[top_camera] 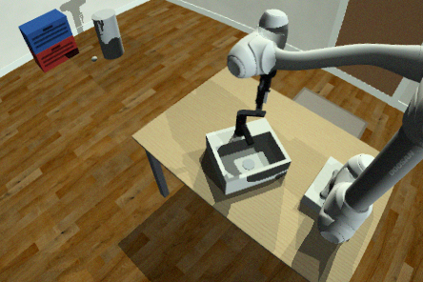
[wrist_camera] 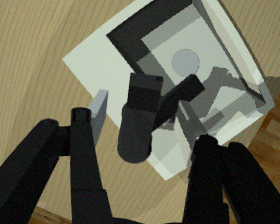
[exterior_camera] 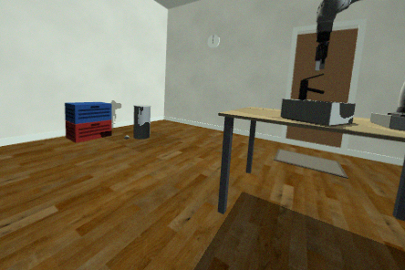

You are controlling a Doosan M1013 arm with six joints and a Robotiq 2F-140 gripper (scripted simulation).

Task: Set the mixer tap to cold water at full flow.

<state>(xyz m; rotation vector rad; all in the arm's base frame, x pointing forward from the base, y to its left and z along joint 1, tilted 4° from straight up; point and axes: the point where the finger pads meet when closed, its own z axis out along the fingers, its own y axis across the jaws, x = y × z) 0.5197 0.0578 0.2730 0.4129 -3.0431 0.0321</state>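
Your mixer tap [exterior_camera: 305, 88] stands dark at back edge of white sink [top_camera: 267, 171], sink sitting mid-table [top_camera: 191, 110]. Lever [exterior_camera: 314, 78] tilts up from tap body; spout reaches out over basin toward drain [wrist_camera: 184, 61]. Red and blue dots too small to make out. Your gripper [exterior_camera: 320, 65] hangs just above lever, apart from it, fingers partly spread, straddling tap from above, pinching nothing. Farther out: blue-and-red crates [exterior_camera: 88, 120] and grey bin [exterior_camera: 141, 121] by far wall.
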